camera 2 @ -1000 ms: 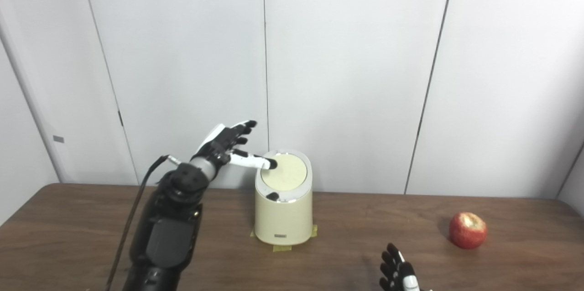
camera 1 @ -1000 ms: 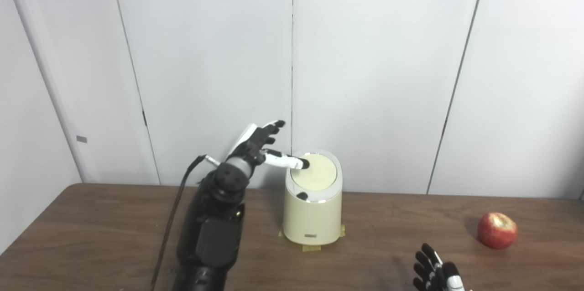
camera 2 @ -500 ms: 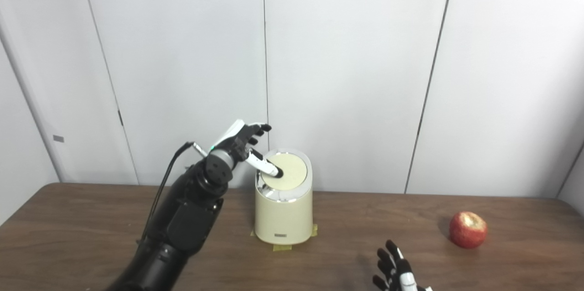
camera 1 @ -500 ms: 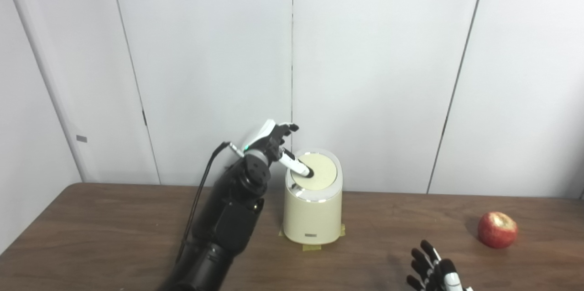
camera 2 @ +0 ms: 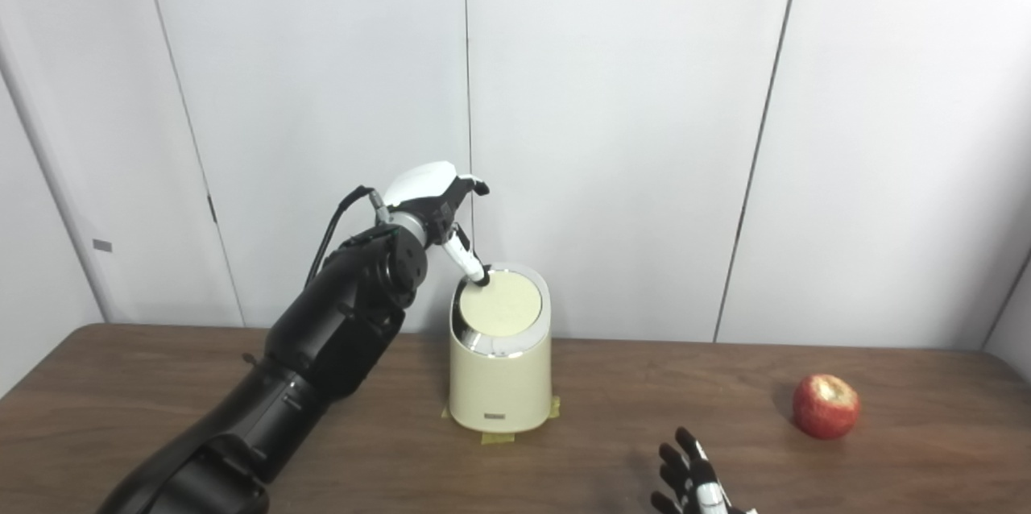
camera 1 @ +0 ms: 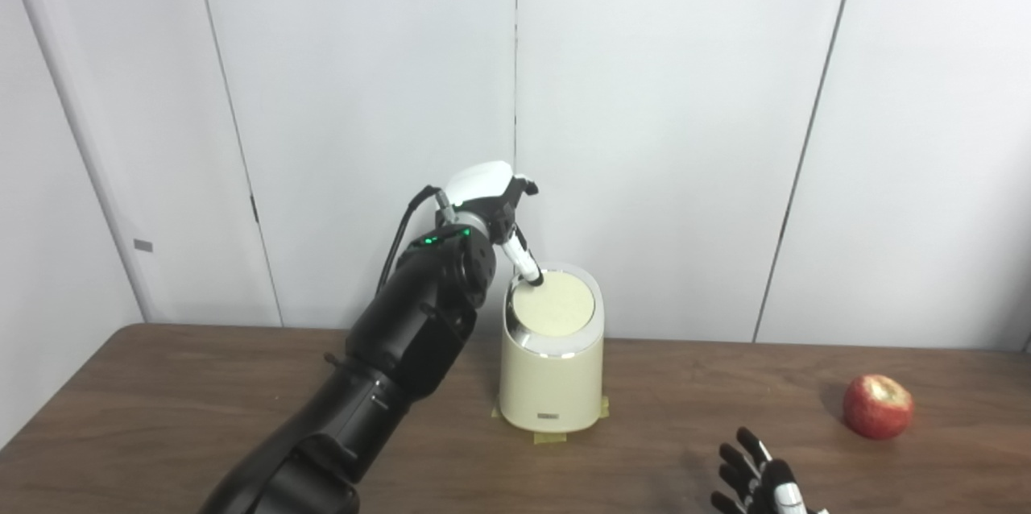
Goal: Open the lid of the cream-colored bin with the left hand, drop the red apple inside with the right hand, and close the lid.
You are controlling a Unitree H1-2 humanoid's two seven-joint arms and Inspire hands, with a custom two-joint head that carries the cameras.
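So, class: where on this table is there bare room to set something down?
Bare wood lies between the bin and the apple, and along the table's left side beyond the left arm. It is crowded at the lid, where the left hand reaches.

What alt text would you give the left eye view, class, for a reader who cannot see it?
The robot's left hand presses one fingertip on the lid of a cream-colored bin on a wooden table. A red apple lies far right; the right hand waits open at the bottom edge.
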